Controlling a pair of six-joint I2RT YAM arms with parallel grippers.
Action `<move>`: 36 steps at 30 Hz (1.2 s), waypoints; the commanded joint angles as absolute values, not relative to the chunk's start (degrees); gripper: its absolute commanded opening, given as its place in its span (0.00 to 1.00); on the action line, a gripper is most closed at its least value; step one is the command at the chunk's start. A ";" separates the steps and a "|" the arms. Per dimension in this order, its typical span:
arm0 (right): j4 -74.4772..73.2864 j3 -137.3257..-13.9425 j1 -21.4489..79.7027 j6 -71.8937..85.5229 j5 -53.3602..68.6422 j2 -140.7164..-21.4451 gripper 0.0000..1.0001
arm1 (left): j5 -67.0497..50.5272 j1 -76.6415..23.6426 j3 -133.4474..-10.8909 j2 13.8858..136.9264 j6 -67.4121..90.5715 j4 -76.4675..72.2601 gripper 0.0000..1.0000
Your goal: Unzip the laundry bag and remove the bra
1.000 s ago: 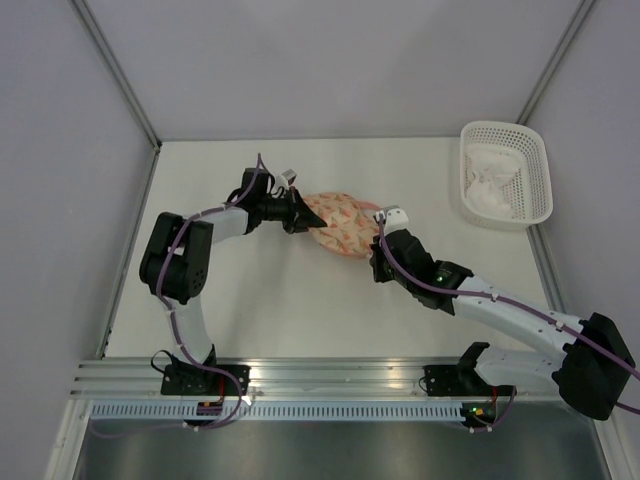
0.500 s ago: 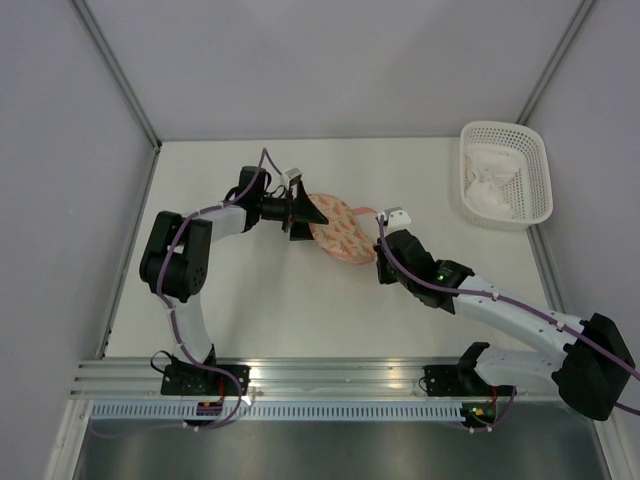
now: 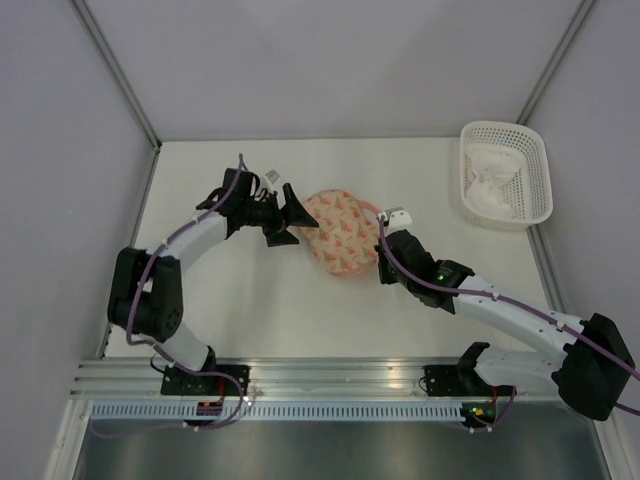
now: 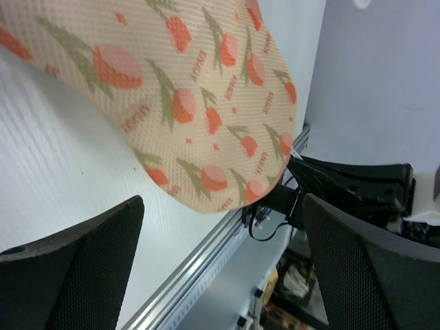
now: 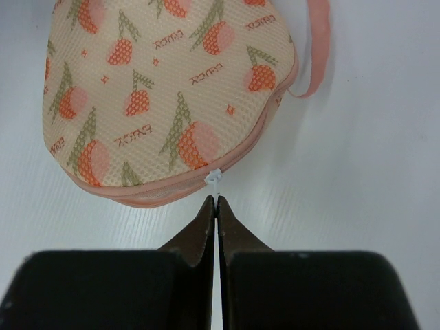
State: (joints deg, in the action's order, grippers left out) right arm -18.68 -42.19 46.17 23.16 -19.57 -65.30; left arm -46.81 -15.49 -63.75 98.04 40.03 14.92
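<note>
The laundry bag (image 3: 340,232) lies mid-table, cream mesh with orange prints and pink trim; it fills the top of the left wrist view (image 4: 185,89) and of the right wrist view (image 5: 158,89). Its zipper looks closed. My left gripper (image 3: 296,221) stands open just left of the bag, and nothing lies between its wide-apart fingers (image 4: 75,268). At the bag's right edge, my right gripper (image 3: 379,252) is shut on the white zipper pull (image 5: 215,177), pinched at the fingertips (image 5: 218,201). The pink loop strap (image 5: 318,48) trails off the far side. The bra is hidden.
A white lattice basket (image 3: 535,165) holding white cloth (image 3: 490,190) stands at the back right corner. The metal rail (image 3: 330,372) runs along the table's near edge. Grey walls close in the left, the back and the right.
My left gripper opened, let go of the bag's left end and drew back leftward. The bag dropped flatter onto the table. The right gripper kept its hold on the zipper pull.
</note>
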 commanded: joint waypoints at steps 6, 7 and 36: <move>-16.53 -45.00 46.14 23.73 -15.41 -67.06 0.00 | -28.05 -18.62 -41.86 61.66 52.27 21.71 1.00; -15.83 -44.83 46.14 23.82 -13.29 -67.32 0.00 | -27.43 -20.98 -37.75 59.87 56.04 21.36 1.00; 3.08 -50.26 52.03 22.07 17.58 -80.76 0.01 | -10.72 -37.00 -38.76 58.80 85.52 20.74 1.00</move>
State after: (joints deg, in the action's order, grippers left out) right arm -0.36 -46.46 51.81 24.56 19.03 -79.26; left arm -9.37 -36.25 -35.83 59.33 82.52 20.05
